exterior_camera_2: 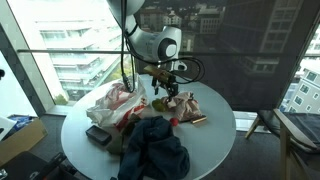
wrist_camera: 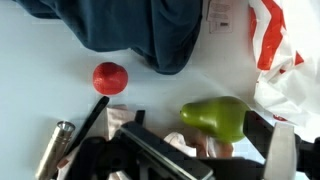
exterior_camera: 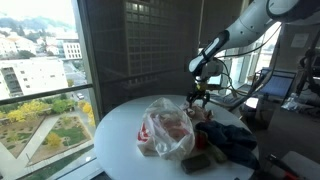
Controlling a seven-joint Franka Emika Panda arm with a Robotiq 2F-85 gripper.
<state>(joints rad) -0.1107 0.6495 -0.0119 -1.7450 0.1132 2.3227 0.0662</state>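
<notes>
Plainly found the gripper (exterior_camera_2: 165, 96) hovering with jaws spread apart and empty, just above the green pear (wrist_camera: 215, 118), toward the far edge of the round table (exterior_camera_2: 222, 128) in an exterior view. Noted a crumpled white-and-red plastic bag (exterior_camera: 165, 130) beside the pear, contents pinkish through the film but not identifiable. Spotted a white label (wrist_camera: 220, 14) by the dark blue cloth (wrist_camera: 120, 30), print too small to read, and a red ball (wrist_camera: 110, 77) just beside that cloth.

In the wrist view, the top edge cuts off the dark blue cloth (wrist_camera: 130, 30), and the right edge cuts off the plastic bag (wrist_camera: 285, 60). In an exterior view, the small items (exterior_camera_2: 185, 108) beyond the cloth are too small to identify.
</notes>
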